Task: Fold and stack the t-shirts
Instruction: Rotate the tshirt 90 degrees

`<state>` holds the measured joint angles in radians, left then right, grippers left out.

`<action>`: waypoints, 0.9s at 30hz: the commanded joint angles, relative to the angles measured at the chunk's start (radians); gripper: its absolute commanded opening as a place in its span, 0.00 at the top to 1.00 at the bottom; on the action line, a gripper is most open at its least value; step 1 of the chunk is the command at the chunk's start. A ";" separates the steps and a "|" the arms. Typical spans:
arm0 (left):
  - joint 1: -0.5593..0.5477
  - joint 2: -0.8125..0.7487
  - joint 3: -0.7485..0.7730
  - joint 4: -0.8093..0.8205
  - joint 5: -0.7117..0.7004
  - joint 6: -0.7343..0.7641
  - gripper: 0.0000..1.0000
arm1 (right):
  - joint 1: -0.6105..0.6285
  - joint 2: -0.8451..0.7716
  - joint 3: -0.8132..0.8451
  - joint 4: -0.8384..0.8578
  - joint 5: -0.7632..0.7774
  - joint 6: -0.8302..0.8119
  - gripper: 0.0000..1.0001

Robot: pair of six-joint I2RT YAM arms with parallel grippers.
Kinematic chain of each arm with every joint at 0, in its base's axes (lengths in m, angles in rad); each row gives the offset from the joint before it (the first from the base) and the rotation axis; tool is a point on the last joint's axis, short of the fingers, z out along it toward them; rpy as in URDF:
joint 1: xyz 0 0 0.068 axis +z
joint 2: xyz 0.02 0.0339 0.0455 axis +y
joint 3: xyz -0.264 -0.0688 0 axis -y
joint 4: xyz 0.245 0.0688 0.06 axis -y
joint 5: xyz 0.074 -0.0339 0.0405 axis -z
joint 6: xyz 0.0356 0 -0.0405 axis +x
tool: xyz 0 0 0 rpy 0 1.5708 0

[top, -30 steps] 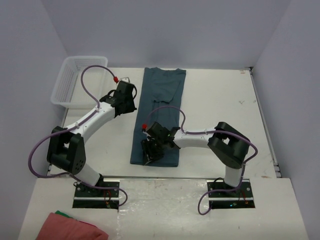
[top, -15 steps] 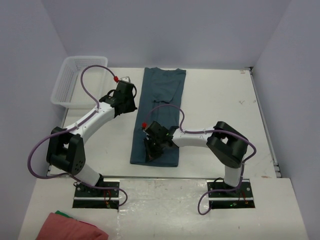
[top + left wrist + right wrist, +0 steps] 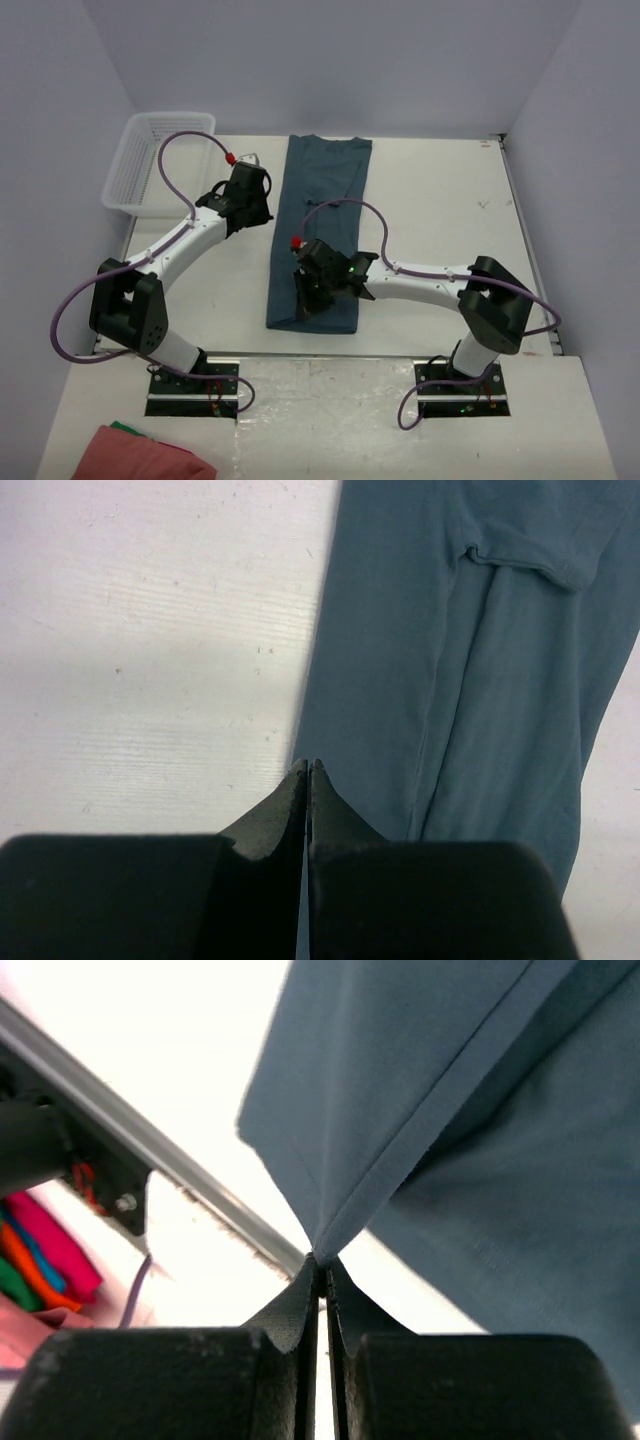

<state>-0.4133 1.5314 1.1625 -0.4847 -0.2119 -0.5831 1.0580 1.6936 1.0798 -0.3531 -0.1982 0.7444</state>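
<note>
A blue-grey t-shirt (image 3: 322, 205), folded into a long strip, lies down the middle of the table. My right gripper (image 3: 304, 305) is shut on the shirt's near hem (image 3: 395, 1160) and holds that edge lifted off the table. My left gripper (image 3: 262, 213) is shut and empty, just left of the shirt's left edge (image 3: 470, 670) at mid length. A folded sleeve shows near the top in the left wrist view (image 3: 530, 565).
A white plastic basket (image 3: 150, 160) stands at the far left corner. A pile of pink, orange and green cloth (image 3: 140, 455) lies below the table's near edge, also in the right wrist view (image 3: 45, 1250). A metal rail (image 3: 170, 1150) runs along the near edge.
My right gripper has lifted the near hem and moved it slightly right and away from the near edge, and the right arm has stretched out. The left arm has barely moved.
</note>
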 commanded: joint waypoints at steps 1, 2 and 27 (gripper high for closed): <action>-0.005 -0.027 -0.014 0.034 0.008 0.008 1.00 | 0.019 -0.072 -0.029 -0.052 0.049 0.038 1.00; -0.005 -0.027 -0.014 0.034 0.006 0.011 1.00 | 0.019 -0.078 -0.037 -0.053 0.048 0.042 1.00; -0.030 0.007 0.008 0.018 0.048 0.046 1.00 | 0.094 0.023 -0.126 -0.101 0.197 0.266 1.00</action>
<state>-0.4206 1.5322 1.1622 -0.4862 -0.1883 -0.5640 1.1481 1.7172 0.9539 -0.4057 -0.0834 0.9569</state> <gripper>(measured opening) 0.002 0.010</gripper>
